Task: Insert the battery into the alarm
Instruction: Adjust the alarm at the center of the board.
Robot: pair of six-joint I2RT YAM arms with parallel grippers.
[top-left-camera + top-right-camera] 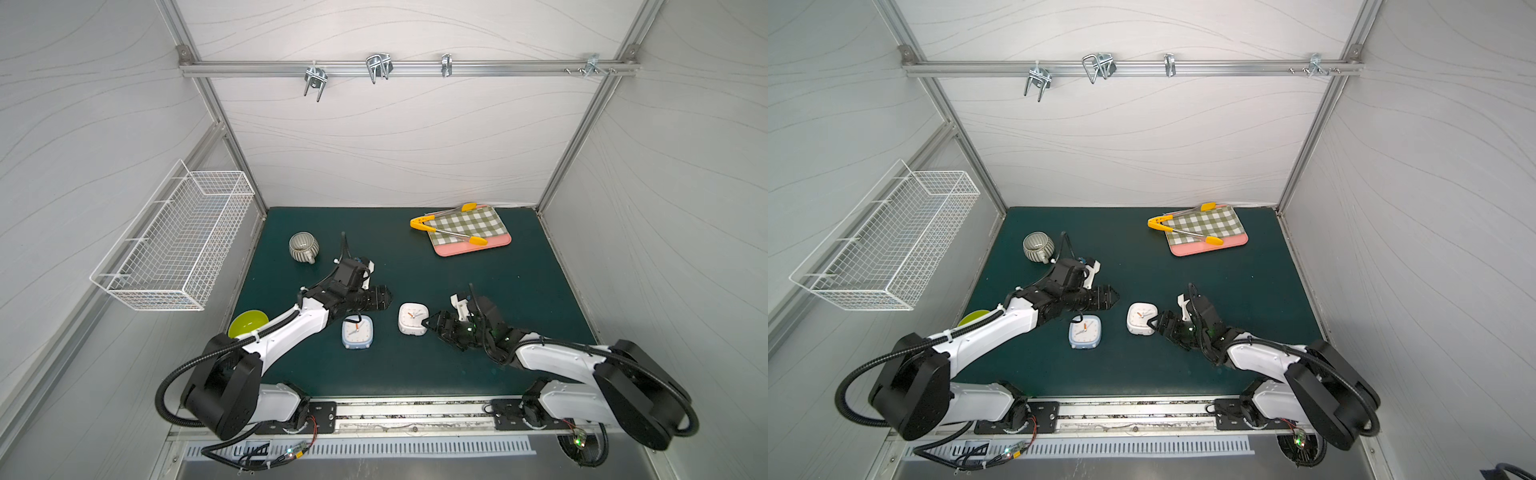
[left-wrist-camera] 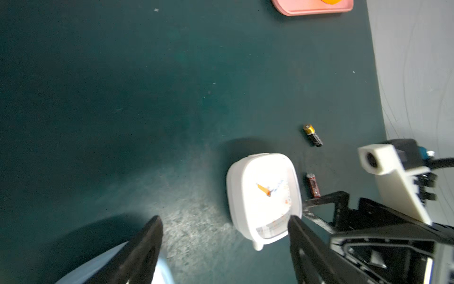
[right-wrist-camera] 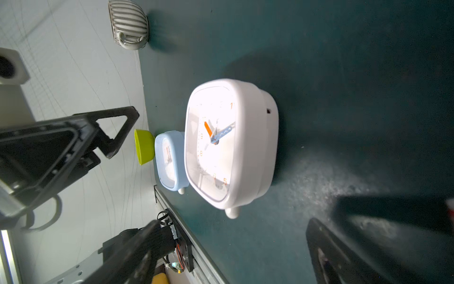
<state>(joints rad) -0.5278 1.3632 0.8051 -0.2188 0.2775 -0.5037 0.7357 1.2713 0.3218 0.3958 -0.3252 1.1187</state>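
Jaws: the left gripper (image 1: 381, 298) is spread wide and holds nothing. It hangs over bare mat (image 1: 436, 374) just beyond the blue clock (image 1: 356, 331). The right gripper (image 1: 432, 328) is also wide apart and empty. One tip is at the right edge of the white clock (image 1: 412, 318), touching or nearly so; I cannot tell which.

Task items: the white clock lies on its back, face up, mid-mat, between the two grippers. Two loose batteries show in the left wrist view, and a bit of the red one in the right wrist view. The red battery (image 2: 313, 185) lies just beside the clock on the right arm's side, close to a right finger. The gold battery (image 2: 312, 135) lies a little further off. In both top views the right arm hides them.

Reading: no battery is picked up yet, and the battery door is presumably on the clock's underside. The step in hand looks like the right gripper taking the white clock to turn it over.

How to do it well:
- The right wrist view suggests the jaws are set across the clock's thickness, one finger over the face and one down by the mat. Keep the low finger flat to the mat, so it slips under the rim rather than shoving the clock toward the left gripper.
- Close on the solid rim, not the clear face cover. The smooth, rounded plastic will likely slip if pinched at a corner.
- Mind the red battery. It is round, will roll, and sits near the gripper's path.
- The left gripper could brace the far edge if the clock slides.
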